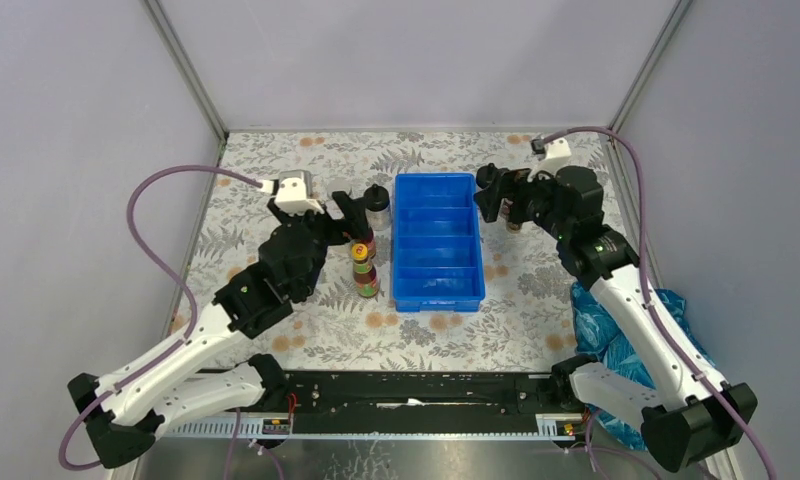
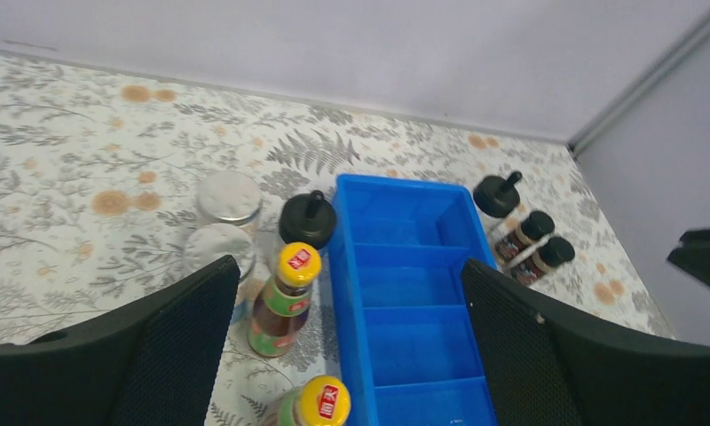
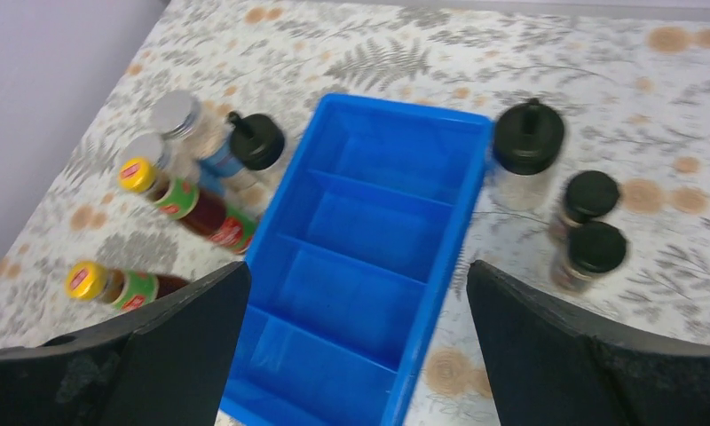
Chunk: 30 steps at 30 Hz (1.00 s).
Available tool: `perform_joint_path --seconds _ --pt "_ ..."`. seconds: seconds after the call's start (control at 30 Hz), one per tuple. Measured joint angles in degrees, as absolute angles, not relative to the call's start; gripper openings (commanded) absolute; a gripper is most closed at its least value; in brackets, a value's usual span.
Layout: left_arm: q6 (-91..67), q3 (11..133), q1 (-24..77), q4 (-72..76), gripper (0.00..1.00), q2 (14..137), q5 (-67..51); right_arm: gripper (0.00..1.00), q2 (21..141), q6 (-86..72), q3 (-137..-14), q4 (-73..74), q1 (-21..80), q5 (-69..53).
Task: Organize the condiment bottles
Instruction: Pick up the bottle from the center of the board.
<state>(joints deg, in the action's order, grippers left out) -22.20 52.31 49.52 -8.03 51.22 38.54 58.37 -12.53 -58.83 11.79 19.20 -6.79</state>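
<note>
Two dark red bottles with yellow caps stand left of the blue tray; they also show in the left wrist view and the right wrist view. Beside them are two silver-lidded jars and a clear bottle with a black domed cap. Right of the tray stand a second black-domed bottle and two short dark black-capped jars. My left gripper is open and empty above the left group. My right gripper is open and empty above the right group.
The tray has several compartments, all bare. Grey walls close the table at the back and both sides. A crumpled blue bag lies off the table's right edge by the right arm.
</note>
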Motion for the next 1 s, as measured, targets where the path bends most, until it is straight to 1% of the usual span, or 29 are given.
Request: perform_joint_path --seconds 0.17,0.37,0.5,0.8,1.0 --pt "-22.57 50.98 49.52 -7.2 0.99 45.67 44.1 1.0 62.24 -10.72 -60.18 10.9 25.34 -10.11" --pt "-22.83 49.84 49.52 -5.39 0.98 42.0 46.72 0.98 68.66 -7.9 -63.51 9.78 32.64 -11.94" --pt "-22.33 49.08 49.52 -4.05 0.98 41.54 46.57 0.94 73.01 -6.33 -65.04 8.97 36.47 -13.02" --pt "-20.23 46.5 49.52 -0.19 0.98 41.12 42.76 0.91 82.32 -3.05 -71.83 8.14 43.77 -13.43" --pt "-19.44 44.6 49.52 1.19 0.98 39.66 40.18 0.87 87.13 -1.13 -76.58 7.18 46.54 -13.43"
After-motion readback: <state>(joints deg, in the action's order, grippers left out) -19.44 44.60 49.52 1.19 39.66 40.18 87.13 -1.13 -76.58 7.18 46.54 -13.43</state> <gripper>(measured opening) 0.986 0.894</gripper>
